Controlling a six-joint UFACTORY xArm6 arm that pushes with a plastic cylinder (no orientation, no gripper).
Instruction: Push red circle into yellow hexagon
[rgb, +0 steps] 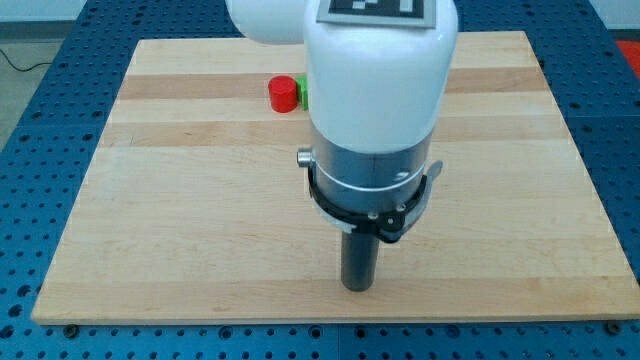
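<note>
Red circle (283, 93) sits well away from my tip (358, 287), up toward the view's top and somewhat to the view's left of the tool. A green block (301, 93) touches it, or nearly does, on the side nearer the tool's line; the arm's white housing partly hides that block. The tool is a plain rod with no jaws, holding nothing, and its end rests low on the tabletop (180, 230) near the view's bottom edge.

The yellow hexagon does not show; it may be hidden behind the arm, so I cannot tell the push direction yet. To do this well, I judge I should find the hexagon first, then bring my tip round to the circle's far side from it, avoiding the green block.

The wooden tabletop is pale, smooth and striped, lying on a blue perforated base (40, 90).
</note>
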